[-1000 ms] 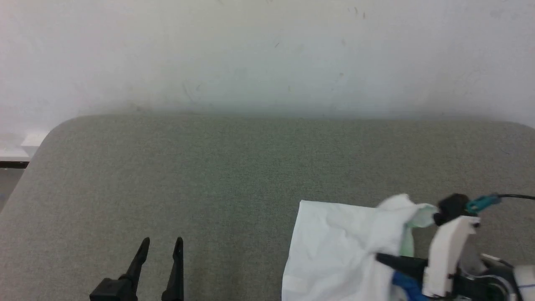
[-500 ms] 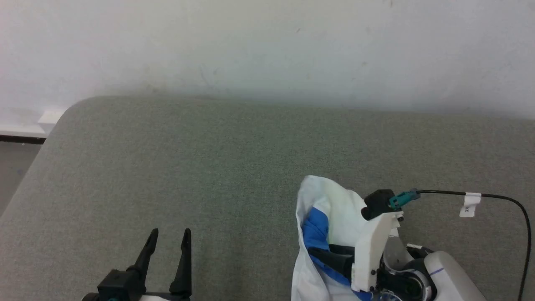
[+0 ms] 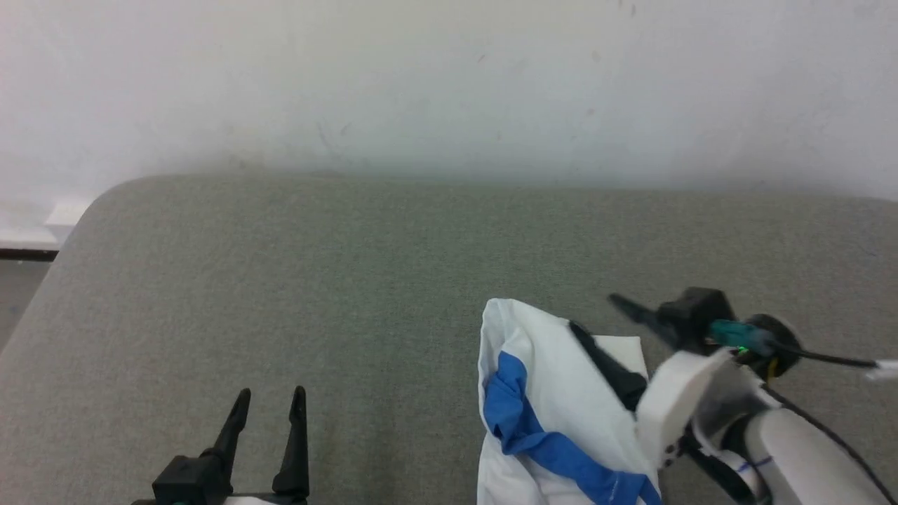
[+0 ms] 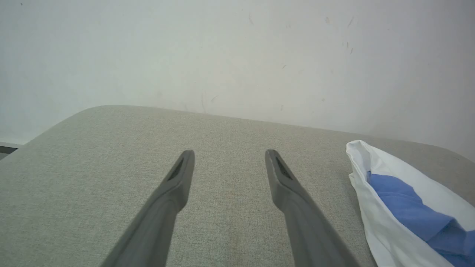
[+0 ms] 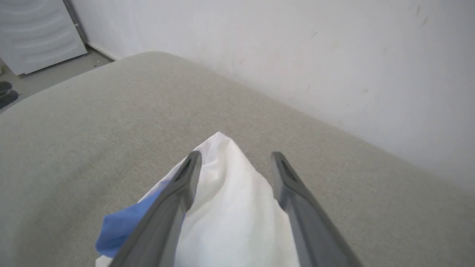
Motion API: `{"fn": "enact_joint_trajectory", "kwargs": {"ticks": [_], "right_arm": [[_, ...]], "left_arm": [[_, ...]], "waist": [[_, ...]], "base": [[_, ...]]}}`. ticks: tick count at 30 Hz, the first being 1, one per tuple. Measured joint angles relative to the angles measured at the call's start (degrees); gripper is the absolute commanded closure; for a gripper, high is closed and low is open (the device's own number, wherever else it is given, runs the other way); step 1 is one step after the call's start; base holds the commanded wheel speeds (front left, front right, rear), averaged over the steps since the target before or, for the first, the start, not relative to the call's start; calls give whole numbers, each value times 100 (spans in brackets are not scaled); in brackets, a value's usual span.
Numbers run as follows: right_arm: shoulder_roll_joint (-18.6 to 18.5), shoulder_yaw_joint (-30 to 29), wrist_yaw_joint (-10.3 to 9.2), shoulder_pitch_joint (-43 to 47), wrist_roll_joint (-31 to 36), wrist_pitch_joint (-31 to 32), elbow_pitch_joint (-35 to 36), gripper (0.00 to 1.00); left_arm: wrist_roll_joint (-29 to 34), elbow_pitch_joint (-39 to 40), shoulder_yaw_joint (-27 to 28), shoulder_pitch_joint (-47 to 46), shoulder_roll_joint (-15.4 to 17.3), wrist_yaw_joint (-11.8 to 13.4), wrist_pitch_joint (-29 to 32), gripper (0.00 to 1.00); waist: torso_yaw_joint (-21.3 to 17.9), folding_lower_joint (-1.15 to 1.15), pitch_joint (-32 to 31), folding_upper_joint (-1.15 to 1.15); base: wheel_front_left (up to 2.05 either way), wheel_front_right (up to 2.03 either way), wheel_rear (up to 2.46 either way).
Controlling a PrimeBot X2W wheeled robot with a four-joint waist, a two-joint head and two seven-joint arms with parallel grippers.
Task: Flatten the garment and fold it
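Observation:
The garment (image 3: 554, 393) lies in a crumpled heap at the near right of the grey-green padded table (image 3: 393, 266), white with a blue sleeve twisted across it. My right gripper (image 3: 591, 312) hovers over the heap's far end, open, holding nothing. In the right wrist view the white cloth of the garment (image 5: 230, 211) sits below and between the spread fingers of the right gripper (image 5: 236, 154). My left gripper (image 3: 272, 393) stands open over bare table at the near left. The left wrist view shows the left gripper (image 4: 229, 152) well apart from the garment (image 4: 393, 193), which lies to its right.
A white wall (image 3: 449, 84) runs along the table's far edge. The table's left corner is rounded, with floor beyond it (image 3: 14, 301). A white ribbed panel (image 5: 37, 33) and a dark shoe (image 5: 7, 96) are on the floor past that end. A cable (image 3: 828, 359) trails from the right wrist.
My right gripper has opened and let go of the garment, which now lies slumped with the blue sleeve showing. The right wrist has turned, fingers pointing far-left. The camera shifted slightly.

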State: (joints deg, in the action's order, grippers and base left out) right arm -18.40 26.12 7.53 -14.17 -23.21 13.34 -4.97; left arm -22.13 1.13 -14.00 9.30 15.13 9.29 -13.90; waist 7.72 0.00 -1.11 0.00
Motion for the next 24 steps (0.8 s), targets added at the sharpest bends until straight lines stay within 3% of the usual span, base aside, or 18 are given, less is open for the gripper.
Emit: {"fn": "enact_joint_trajectory", "kwargs": {"ticks": [8, 13, 18, 24], "right_arm": [[114, -1561, 1, 1171, 909, -1013, 722, 0], [310, -2527, 0, 1811, 943, -1014, 966, 0], [403, -3432, 0, 2021, 319, -397, 765, 0], [419, -3964, 0, 1865, -1293, 1594, -201, 0]], "left_arm": [[4, 12, 156, 150, 63, 144, -25, 0], [3, 10, 263, 176, 73, 188, -44, 0], [3, 3, 348, 215, 73, 186, -73, 0], [5, -40, 435, 214, 57, 171, -76, 0]], "waist": [[-328, 0, -201, 0], [-500, -1, -284, 0], [-581, -1, -267, 0], [-543, 0, -170, 0]], "base": [[0, 0, 0], [0, 0, 0], [0, 0, 0], [0, 0, 0]]}}
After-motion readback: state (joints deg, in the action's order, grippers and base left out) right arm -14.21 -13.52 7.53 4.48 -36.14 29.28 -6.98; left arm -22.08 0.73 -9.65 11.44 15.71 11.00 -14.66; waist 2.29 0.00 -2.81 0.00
